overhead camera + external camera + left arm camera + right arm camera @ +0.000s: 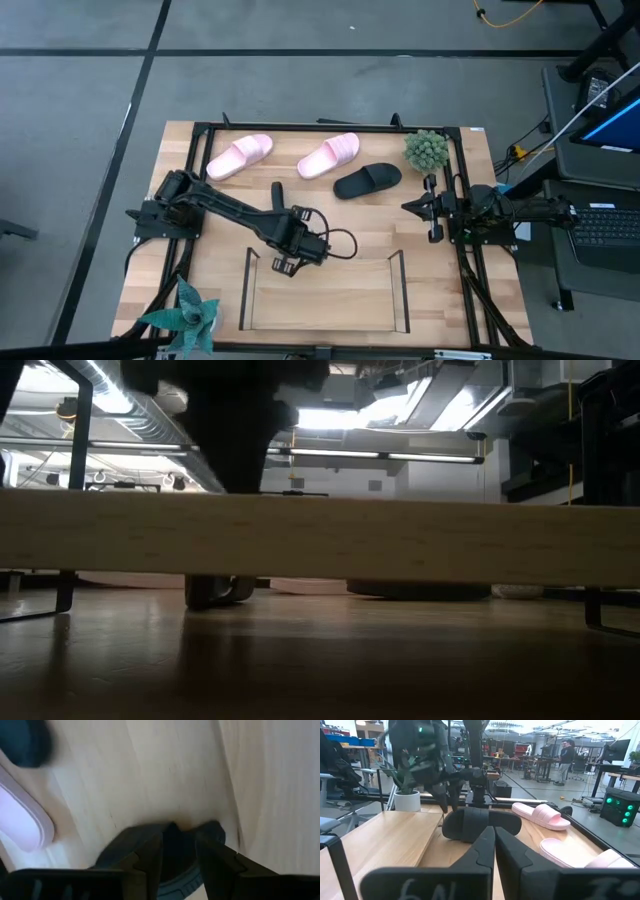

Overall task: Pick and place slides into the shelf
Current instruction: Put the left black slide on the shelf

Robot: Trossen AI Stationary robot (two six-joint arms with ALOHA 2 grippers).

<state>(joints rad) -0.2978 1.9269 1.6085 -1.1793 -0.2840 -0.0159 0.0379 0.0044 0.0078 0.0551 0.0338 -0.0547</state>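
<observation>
- Your left gripper [179, 851] is above a black slide [175, 885] on the tabletop behind the shelf; lowering it could snag the wire.
- The right gripper [415, 207], pressed together, waits at the side.
- Beyond, the other black slide [367, 180] and the pink slides [240, 155] lie on the tabletop [380, 225].

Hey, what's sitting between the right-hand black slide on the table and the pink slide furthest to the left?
The other pink slide lies between the black slide and the leftmost pink slide, seen in the high view.
</observation>
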